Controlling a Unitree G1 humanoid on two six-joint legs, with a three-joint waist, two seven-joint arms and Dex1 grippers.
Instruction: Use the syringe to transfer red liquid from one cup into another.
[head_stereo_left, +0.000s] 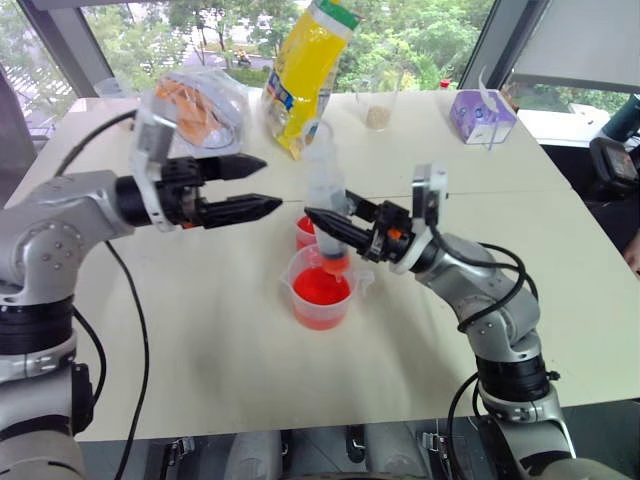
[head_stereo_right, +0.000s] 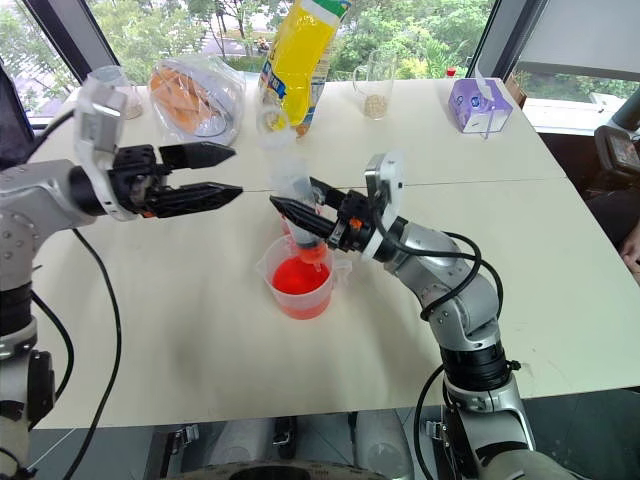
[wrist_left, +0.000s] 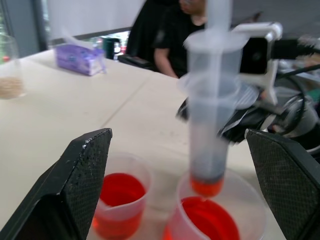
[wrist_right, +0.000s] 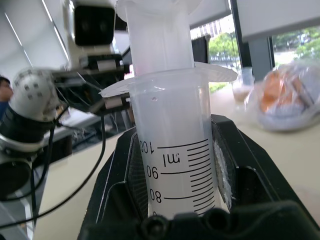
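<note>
I see the right gripper (head_stereo_left: 318, 222) clamped on the syringe (head_stereo_left: 325, 200), which stands upright, its orange tip just above the red liquid (head_stereo_left: 321, 288) in the beaker (head_stereo_left: 322, 290). Left gripper (head_stereo_left: 272, 186) gapes wide beside it. The small cup (wrist_left: 120, 196) sits just behind the beaker.

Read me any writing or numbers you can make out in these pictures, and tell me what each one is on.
"100", "90", "80": scale numbers on the syringe barrel.
"ml": unit mark beside that scale.
Print on the yellow bag: too blurred to read.
Print on the purple tissue pack: too small to read.
</note>
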